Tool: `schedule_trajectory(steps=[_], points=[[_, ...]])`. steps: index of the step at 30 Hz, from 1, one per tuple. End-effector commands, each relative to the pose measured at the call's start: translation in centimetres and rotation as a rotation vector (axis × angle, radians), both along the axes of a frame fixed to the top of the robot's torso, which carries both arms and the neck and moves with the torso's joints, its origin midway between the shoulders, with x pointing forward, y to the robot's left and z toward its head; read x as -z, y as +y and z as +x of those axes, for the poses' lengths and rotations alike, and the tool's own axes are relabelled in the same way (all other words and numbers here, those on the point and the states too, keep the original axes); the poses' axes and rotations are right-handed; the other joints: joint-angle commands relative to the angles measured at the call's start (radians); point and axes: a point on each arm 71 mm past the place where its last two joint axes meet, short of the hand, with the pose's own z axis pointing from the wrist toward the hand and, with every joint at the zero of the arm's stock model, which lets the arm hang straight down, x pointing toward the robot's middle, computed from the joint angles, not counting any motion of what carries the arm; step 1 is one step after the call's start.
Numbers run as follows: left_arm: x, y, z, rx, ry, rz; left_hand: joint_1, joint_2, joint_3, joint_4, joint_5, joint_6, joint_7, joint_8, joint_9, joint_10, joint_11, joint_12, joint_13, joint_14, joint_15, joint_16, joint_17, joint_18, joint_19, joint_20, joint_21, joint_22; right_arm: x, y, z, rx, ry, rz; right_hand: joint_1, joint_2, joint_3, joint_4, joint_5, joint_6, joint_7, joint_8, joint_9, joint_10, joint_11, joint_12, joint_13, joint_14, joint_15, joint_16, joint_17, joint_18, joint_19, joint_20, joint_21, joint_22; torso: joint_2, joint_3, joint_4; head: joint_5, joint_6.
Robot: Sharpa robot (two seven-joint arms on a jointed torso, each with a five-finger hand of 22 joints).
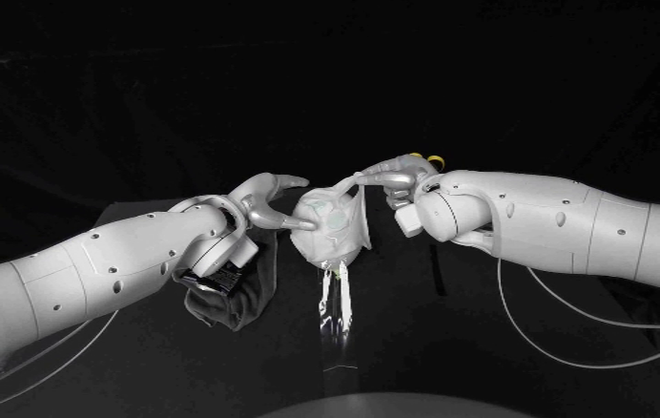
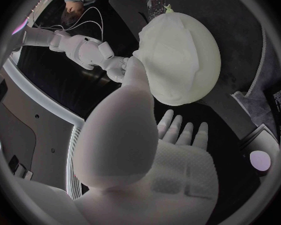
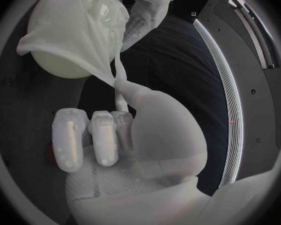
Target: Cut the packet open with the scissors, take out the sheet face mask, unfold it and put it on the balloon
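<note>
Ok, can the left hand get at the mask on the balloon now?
Likely yes: the left hand is open right beside the mask on the balloon, nothing between them.

Robotics laboratory test station. Evidence: black table, black cloth backdrop draped behind, white cables hanging beneath the right arm.
</note>
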Motion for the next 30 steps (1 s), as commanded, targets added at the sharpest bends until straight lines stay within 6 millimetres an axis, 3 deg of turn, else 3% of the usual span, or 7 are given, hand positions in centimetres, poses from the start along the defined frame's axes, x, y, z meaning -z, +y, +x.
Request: schedule_trajectory(steps=[1,6,8,12,20,28,30], points=[[-0.2,0.0,0.0,-0.007,0.006,-0.038,0.007,0.005,0.006,-0.002,0.005,0.008,0.007,0.004,0.003,0.011,0.000,0.003,0.002,0.001,0.009,0.001,0.001,0.007,0.004,-0.003,0.003,0.002,-0.3,-0.1,0.2,-0.003,-0.039,-0.021,-0.014,0.000,0.006,0.000,0.006,0.008,0.000,0.008,0.003,0.102,-0.006,0.003,0.263,0.105,-0.010,0.004,0.263,-0.007,0.054,-0.006,-0.001,0.234,0.001,-0.0003,-0.0001,-0.001,0.001],[-0.4,0.2,-0.1,0.001,0.025,-0.083,-0.002,0.013,0.012,-0.002,0.004,0.057,0.018,0.021,0.021,0.076,0.013,0.014,0.009,0.026,0.038,0.014,0.010,0.013,0.009,-0.001,0.005,0.003,-0.3,0.0,0.2,-0.010,-0.039,-0.023,-0.015,0.000,0.007,-0.001,0.006,0.008,0.000,0.008,0.003,0.102,-0.006,0.003,0.263,0.105,-0.010,0.004,0.263,-0.006,0.054,-0.006,-0.003,0.233,0.001,-0.0001,0.0002,-0.003,0.001],[-0.7,0.3,0.1,0.007,0.042,-0.110,-0.016,0.039,0.033,0.000,0.001,0.098,0.035,0.036,0.035,0.189,0.033,0.038,0.021,0.083,0.077,0.045,0.027,0.025,0.011,0.001,0.006,0.004,-0.3,0.1,0.1,-0.017,-0.038,-0.022,-0.015,0.000,0.007,-0.001,0.006,0.008,0.000,0.008,0.003,0.102,-0.006,0.003,0.263,0.105,-0.010,0.004,0.263,-0.006,0.054,-0.006,-0.003,0.233,0.001,-0.0001,-0.0001,-0.003,0.000],[-1.5,0.5,0.8,0.010,0.068,-0.165,-0.034,0.076,0.058,-0.004,0.000,0.133,0.055,0.049,0.047,0.319,0.058,0.063,0.031,0.139,0.092,0.076,0.043,0.020,0.009,0.003,0.007,0.004,-0.3,0.4,0.0,-0.030,-0.038,-0.019,-0.016,-0.001,0.008,-0.001,0.006,0.007,0.000,0.008,0.004,0.102,-0.006,0.003,0.263,0.105,-0.010,0.004,0.263,-0.006,0.053,-0.006,-0.003,0.233,0.000,0.0000,-0.0006,-0.003,-0.001],[-3.9,0.6,3.4,0.009,0.096,-0.234,-0.058,0.161,0.112,-0.012,-0.002,0.245,0.093,0.090,0.082,0.525,0.116,0.110,0.041,0.334,0.057,0.177,0.096,0.047,0.034,0.004,0.016,0.009,-0.4,0.5,-0.1,-0.036,-0.045,-0.017,-0.018,-0.002,0.009,-0.002,0.005,0.007,0.000,0.008,0.004,0.102,-0.006,0.003,0.263,0.105,-0.010,0.004,0.263,-0.006,0.053,-0.006,-0.004,0.233,0.000,0.0002,-0.0016,0.000,0.000],[-4.7,-1.8,4.9,0.102,0.151,-0.237,-0.045,0.196,0.134,-0.015,-0.002,0.246,0.094,0.091,0.081,0.542,0.121,0.105,0.034,0.388,0.054,0.203,0.109,0.050,0.061,0.005,0.025,0.014,-0.5,0.8,-0.3,-0.043,-0.054,-0.011,-0.019,-0.003,0.009,-0.003,0.005,0.007,0.000,0.009,0.005,0.102,-0.006,0.003,0.263,0.105,-0.010,0.004,0.263,-0.006,0.053,-0.006,-0.004,0.233,0.001,0.0001,-0.0022,0.004,0.001],[-4.6,-2.5,5.2,0.126,0.163,-0.238,-0.054,0.238,0.150,-0.014,-0.002,0.231,0.092,0.086,0.075,0.549,0.124,0.101,0.032,0.424,0.053,0.220,0.118,0.047,0.073,0.005,0.030,0.016,-0.5,0.8,-0.4,-0.045,-0.057,-0.009,-0.019,-0.003,0.009,-0.003,0.005,0.007,0.000,0.009,0.005,0.102,-0.006,0.003,0.263,0.105,-0.010,0.004,0.263,-0.006,0.053,-0.006,-0.004,0.233,0.001,0.0001,-0.0028,0.004,0.002]])
